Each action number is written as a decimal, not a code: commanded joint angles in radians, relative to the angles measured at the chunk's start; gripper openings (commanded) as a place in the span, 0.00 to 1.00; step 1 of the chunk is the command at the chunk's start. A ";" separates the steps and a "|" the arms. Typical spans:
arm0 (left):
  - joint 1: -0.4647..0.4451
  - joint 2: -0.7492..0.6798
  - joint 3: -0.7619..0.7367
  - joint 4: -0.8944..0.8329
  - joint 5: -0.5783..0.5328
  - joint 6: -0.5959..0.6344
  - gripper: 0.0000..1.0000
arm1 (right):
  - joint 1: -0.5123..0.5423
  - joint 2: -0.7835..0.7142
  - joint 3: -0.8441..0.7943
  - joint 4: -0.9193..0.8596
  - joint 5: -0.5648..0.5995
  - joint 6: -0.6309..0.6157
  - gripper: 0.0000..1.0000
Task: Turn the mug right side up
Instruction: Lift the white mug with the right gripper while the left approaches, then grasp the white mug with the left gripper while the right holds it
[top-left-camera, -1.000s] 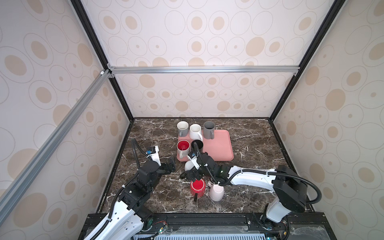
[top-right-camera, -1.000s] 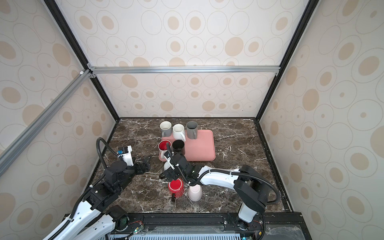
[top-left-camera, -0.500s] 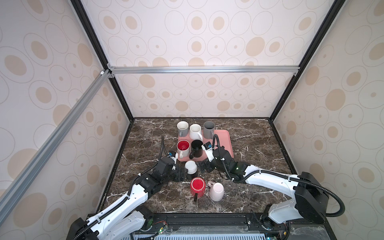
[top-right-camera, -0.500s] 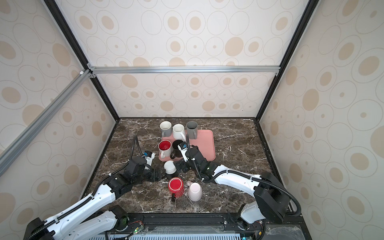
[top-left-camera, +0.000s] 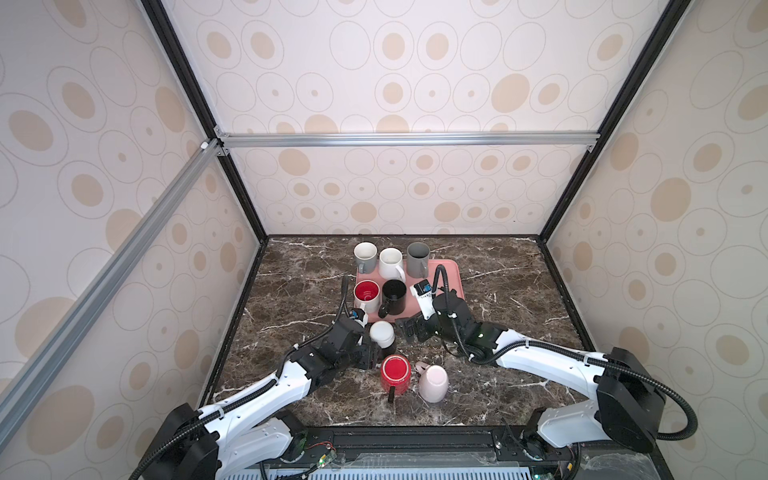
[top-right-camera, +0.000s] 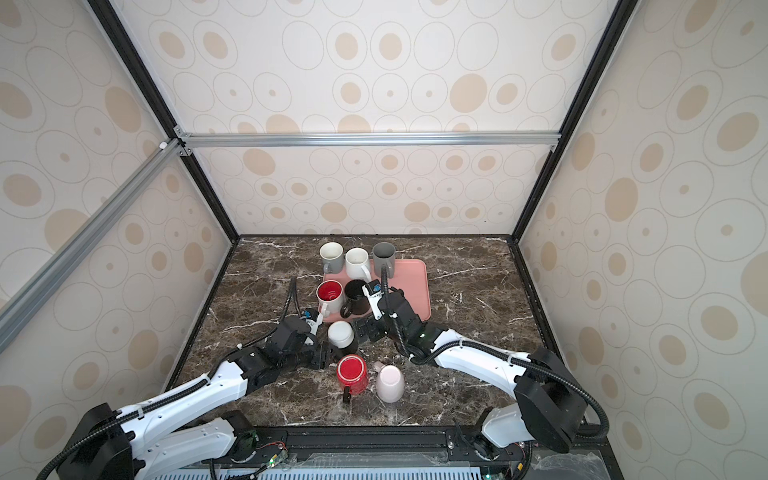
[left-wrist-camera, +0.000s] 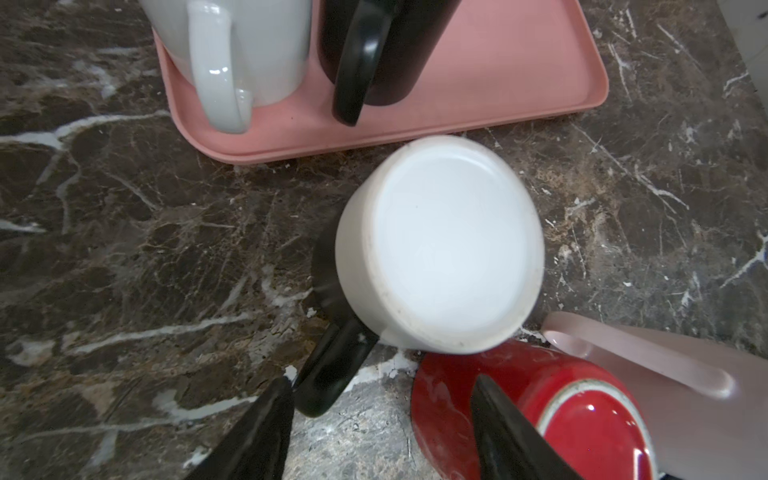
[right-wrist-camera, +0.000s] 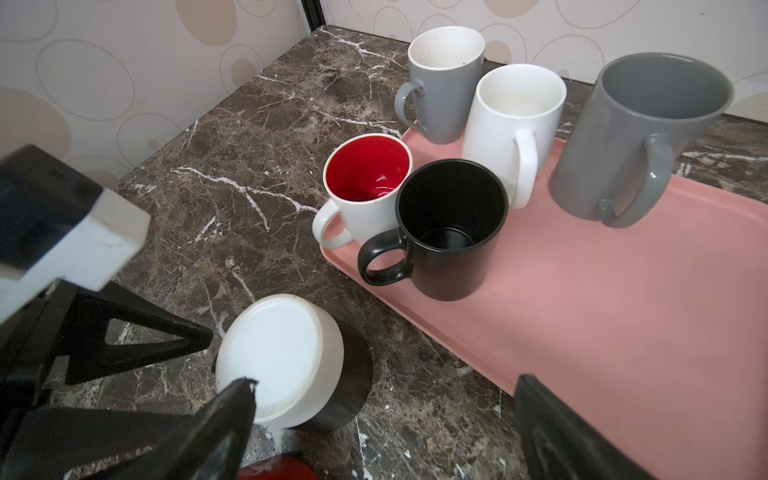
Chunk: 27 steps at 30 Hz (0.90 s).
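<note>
Lining up on the upside-down mug (top-left-camera: 381, 332), I judge this to be the reach-and-grasp step, with the turn itself not yet begun. The mug stands mouth-down on the counter (top-left-camera: 299, 291), white base up. It is about midway between the left and right edges, nearer the front edge than the back, just off the front edge of the pink tray (top-left-camera: 451, 272).

In the left wrist view its black handle (left-wrist-camera: 332, 374) points toward the left gripper (left-wrist-camera: 382, 380). That gripper's jaws stand apart with the handle's end between them, close by one finger and not clamped. The right gripper (top-left-camera: 409, 330) hangs just beside the mug toward the right edge, jaws wide apart, holding nothing.

A red mug (top-left-camera: 395, 372), bottom-up, sits close in front, nearly touching my target. A pale pink mug (top-left-camera: 433, 380) beside it also looks inverted.

Next I think I need to push the left jaws further along the handle and clamp firmly. Then I lift clear of the red mug, roll the wrist half a turn and set the mug on its base.
</note>
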 joint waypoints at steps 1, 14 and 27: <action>-0.003 0.037 -0.003 0.069 -0.042 0.012 0.67 | -0.010 -0.024 -0.016 0.020 0.001 0.013 0.99; -0.055 0.034 -0.005 0.027 -0.001 -0.001 0.40 | -0.030 -0.026 -0.035 0.036 0.001 0.035 0.99; -0.059 0.126 0.007 0.098 -0.100 0.058 0.38 | -0.032 -0.046 -0.052 0.037 -0.004 0.046 0.99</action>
